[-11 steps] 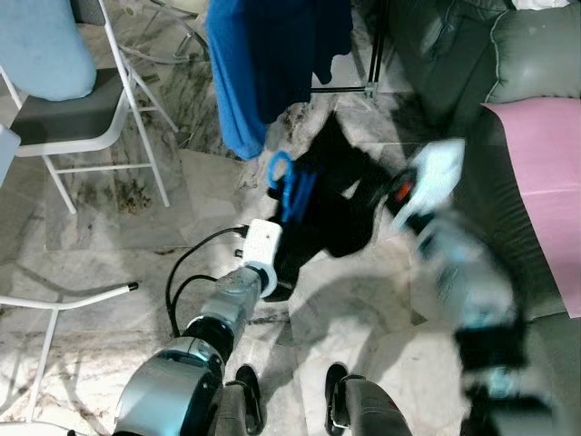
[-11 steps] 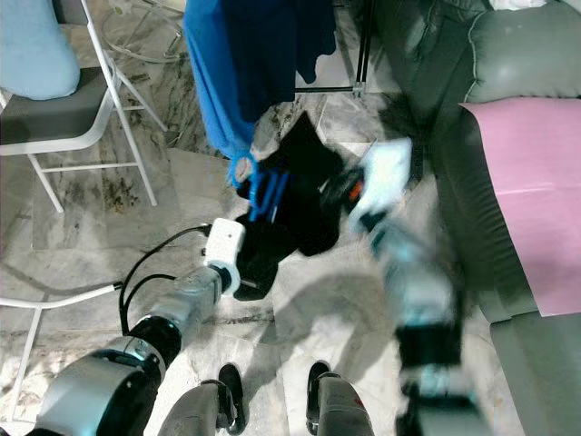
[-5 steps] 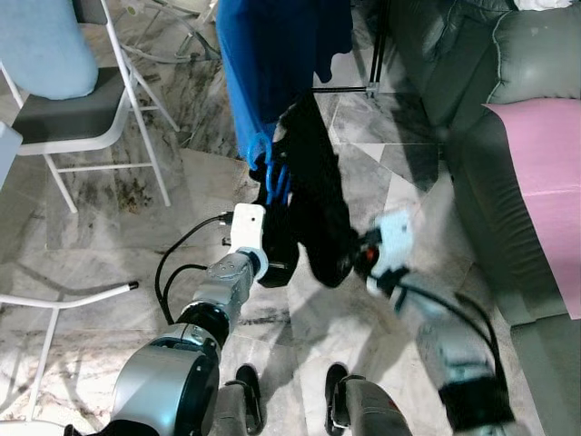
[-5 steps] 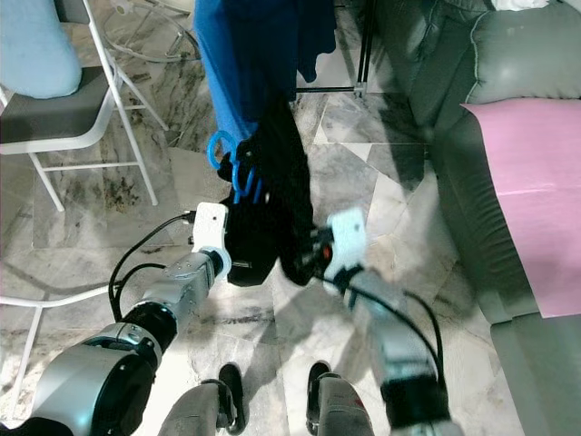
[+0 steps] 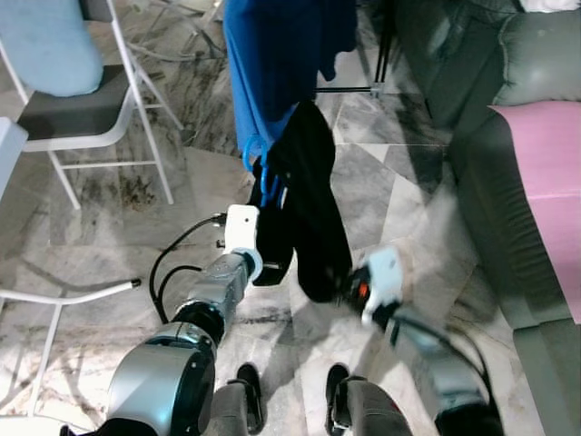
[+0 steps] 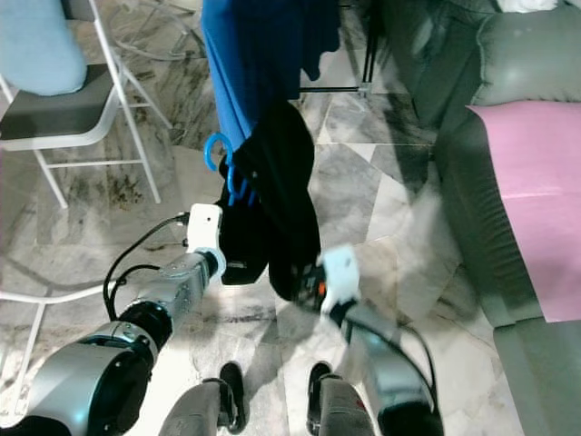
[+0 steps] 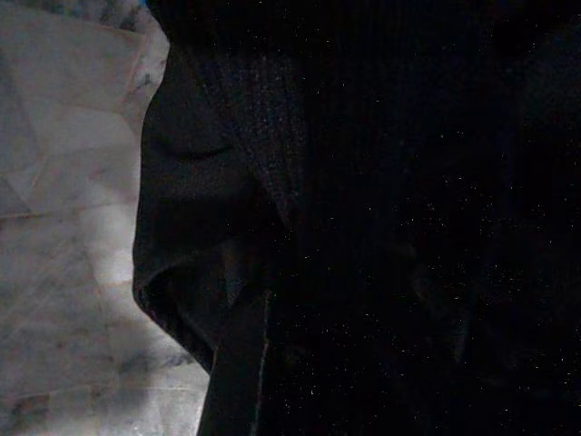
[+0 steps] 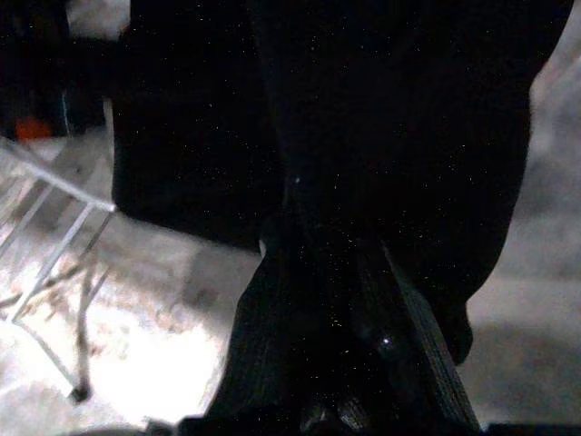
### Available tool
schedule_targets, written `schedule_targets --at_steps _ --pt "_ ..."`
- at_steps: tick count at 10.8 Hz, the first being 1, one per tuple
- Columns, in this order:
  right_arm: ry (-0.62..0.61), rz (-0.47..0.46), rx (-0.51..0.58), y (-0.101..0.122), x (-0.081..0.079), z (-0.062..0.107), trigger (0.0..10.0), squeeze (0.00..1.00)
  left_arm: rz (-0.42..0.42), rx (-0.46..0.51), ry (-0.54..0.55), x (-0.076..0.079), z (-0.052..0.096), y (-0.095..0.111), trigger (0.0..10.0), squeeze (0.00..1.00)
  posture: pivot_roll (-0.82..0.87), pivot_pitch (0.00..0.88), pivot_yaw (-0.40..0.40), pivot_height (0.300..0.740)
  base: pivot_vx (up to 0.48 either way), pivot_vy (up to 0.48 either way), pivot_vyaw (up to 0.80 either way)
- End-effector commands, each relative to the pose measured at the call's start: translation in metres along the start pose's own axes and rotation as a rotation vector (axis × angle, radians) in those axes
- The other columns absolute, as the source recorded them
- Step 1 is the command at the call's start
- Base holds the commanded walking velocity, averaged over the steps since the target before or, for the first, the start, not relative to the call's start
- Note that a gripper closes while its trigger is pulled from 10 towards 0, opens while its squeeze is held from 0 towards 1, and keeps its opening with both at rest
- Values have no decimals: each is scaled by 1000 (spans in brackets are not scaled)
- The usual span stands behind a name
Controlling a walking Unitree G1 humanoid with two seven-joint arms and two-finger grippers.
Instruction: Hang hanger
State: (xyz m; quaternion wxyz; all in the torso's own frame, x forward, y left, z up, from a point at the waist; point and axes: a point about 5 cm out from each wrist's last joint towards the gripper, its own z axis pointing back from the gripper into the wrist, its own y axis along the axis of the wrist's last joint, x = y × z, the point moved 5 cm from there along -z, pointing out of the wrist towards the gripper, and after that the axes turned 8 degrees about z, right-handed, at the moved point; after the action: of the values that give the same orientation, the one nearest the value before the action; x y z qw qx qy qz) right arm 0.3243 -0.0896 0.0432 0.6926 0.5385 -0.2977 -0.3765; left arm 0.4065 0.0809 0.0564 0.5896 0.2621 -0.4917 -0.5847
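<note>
- The right pincer (image 6: 309, 283) sits low, close to the robot's feet, at the bottom hem of the black garment (image 5: 307, 195). The arm is blurred in the head views, and in the right wrist view the fingers (image 8: 399, 327) lie against dark cloth; I cannot tell whether they are closed on it.
- The left pincer (image 5: 272, 238) is buried in the cloth just below the blue hanger (image 5: 269, 173). It seems to carry the load, but its fingers are hidden, so their state cannot be told.
- The hanger is held up in the air, above the floor, with its hook beside the hanging blue cloth (image 5: 272, 64). The garment drapes from it in long limp folds.
- Judgement on handling: the hanger looks like thin, stiff, light plastic; the garment is soft, will swing and could slide off. The neck just under the hook is probably the best place to hold, keeping the hook free.
- The floor (image 5: 118, 227) is glossy marble, likely slippery underfoot, and a black cable (image 5: 172, 268) loops off the left arm.
- Further off: a white folding chair (image 5: 86, 113) to the left, a dark sofa (image 5: 472, 82) with a pink sheet (image 5: 545, 173) to the right, and a black rack leg (image 5: 386, 45) beyond the blue cloth.
</note>
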Motion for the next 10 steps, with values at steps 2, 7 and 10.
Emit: schedule_targets --at_steps 2,7,10 --pt "35 -36 -144 -50 -16 11 0 0 38 52 41 -12 1 17 0 0 -102 283 65 740 0 0 0" --pt "47 -20 -369 -120 -27 36 0 0 39 47 27 -10 0 16 0 0 -99 279 67 740 0 0 0" --pt "15 2 -377 -123 -19 36 0 0 16 45 18 -11 1 16 0 0 -99 276 68 740 0 0 0"
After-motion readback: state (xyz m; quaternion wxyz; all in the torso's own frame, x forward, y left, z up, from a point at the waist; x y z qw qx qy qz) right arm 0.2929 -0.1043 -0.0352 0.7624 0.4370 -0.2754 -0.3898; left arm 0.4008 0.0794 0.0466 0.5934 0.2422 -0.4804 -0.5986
